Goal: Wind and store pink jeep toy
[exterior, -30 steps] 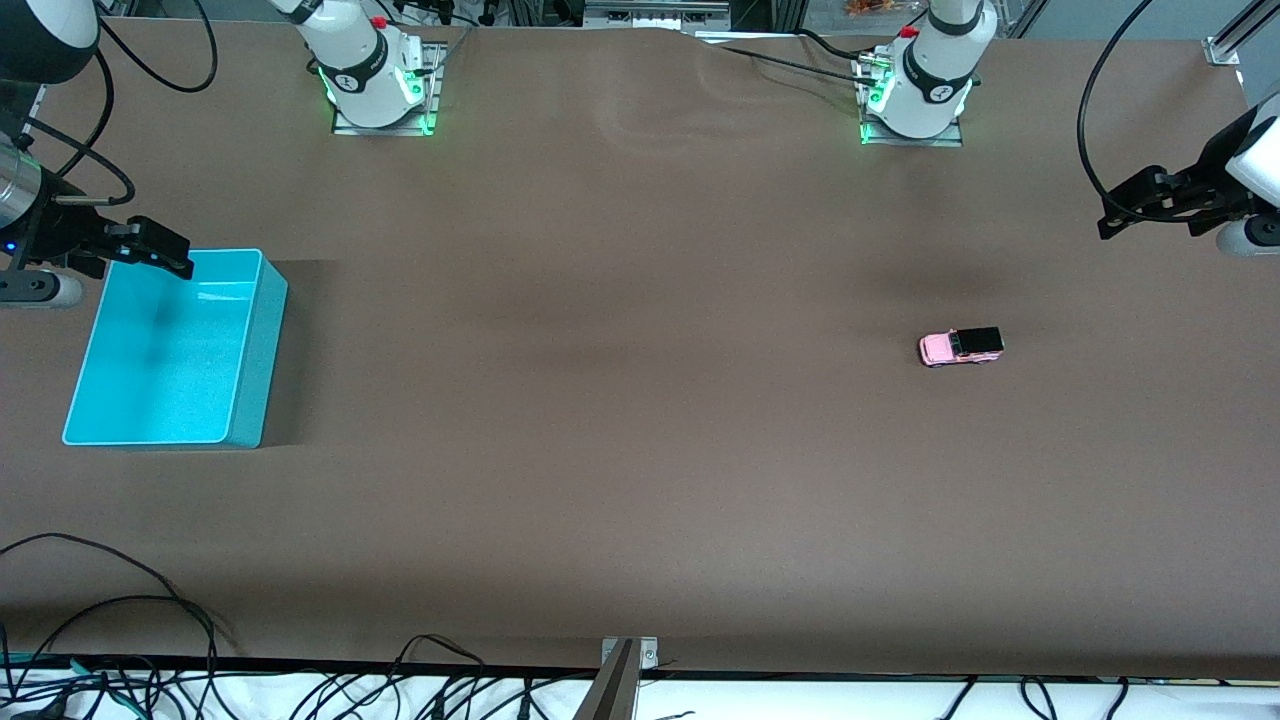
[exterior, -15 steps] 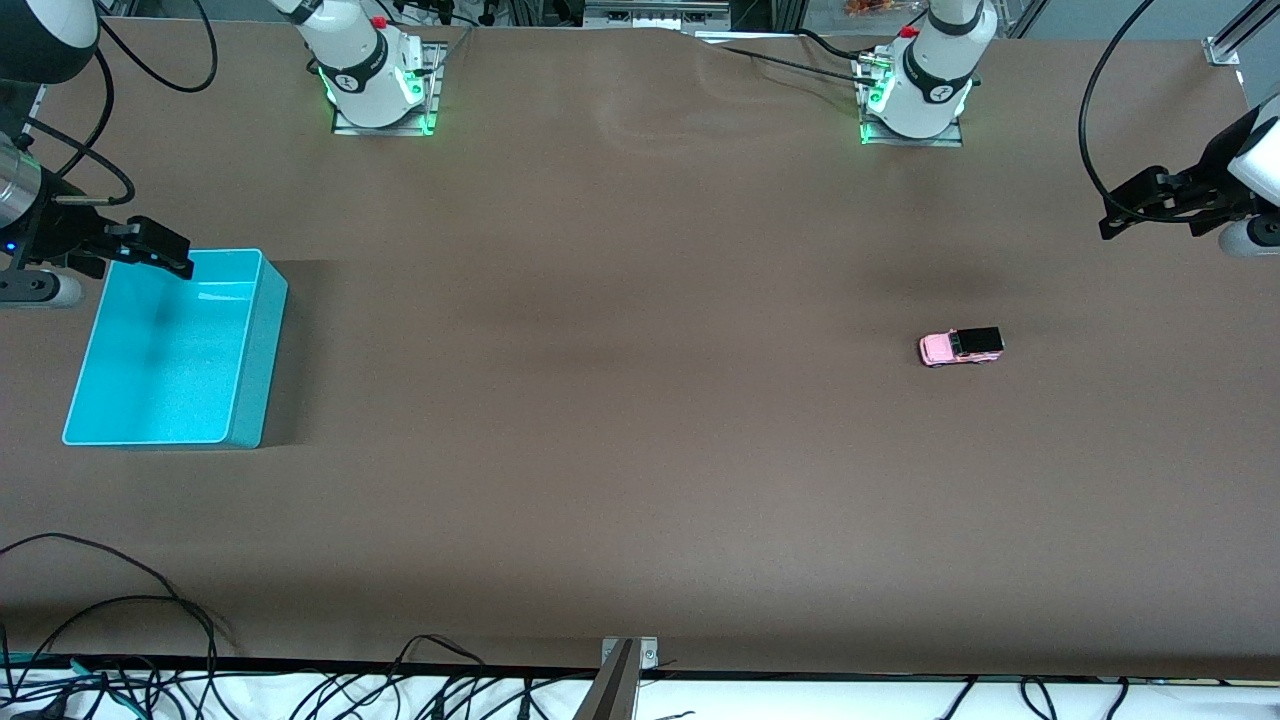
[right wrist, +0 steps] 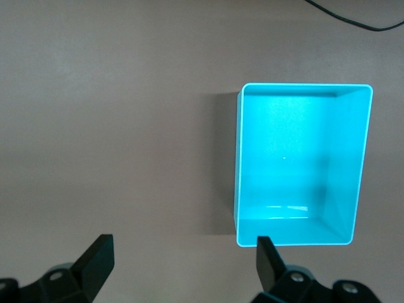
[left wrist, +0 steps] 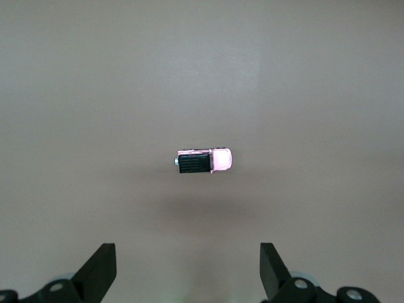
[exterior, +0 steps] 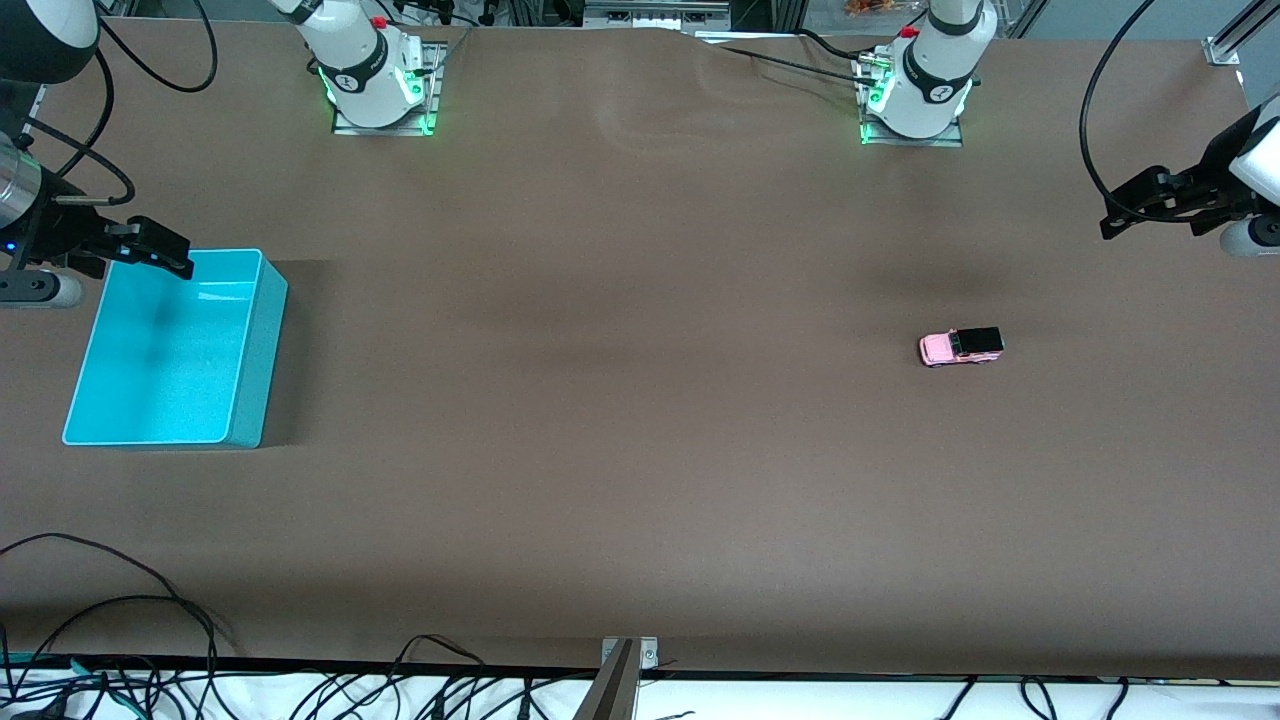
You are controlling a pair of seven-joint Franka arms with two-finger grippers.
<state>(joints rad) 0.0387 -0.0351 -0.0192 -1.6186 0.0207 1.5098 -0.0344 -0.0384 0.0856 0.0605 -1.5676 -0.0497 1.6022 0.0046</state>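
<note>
Right gripper [exterior: 150, 250] is hanging over the turquoise bin [exterior: 255, 350], fingers spread, gripping nothing. Bin is sitting empty at the right arm's end of the brown table [exterior: 620, 450]. Pink jeep toy [exterior: 961, 347] is resting well apart from the bin, toward the left arm's end. Left gripper [exterior: 1135, 205] is hovering spread, empty. No legible writing.

Brown table [exterior: 640, 450], black cables [exterior: 120, 660] along edge
</note>
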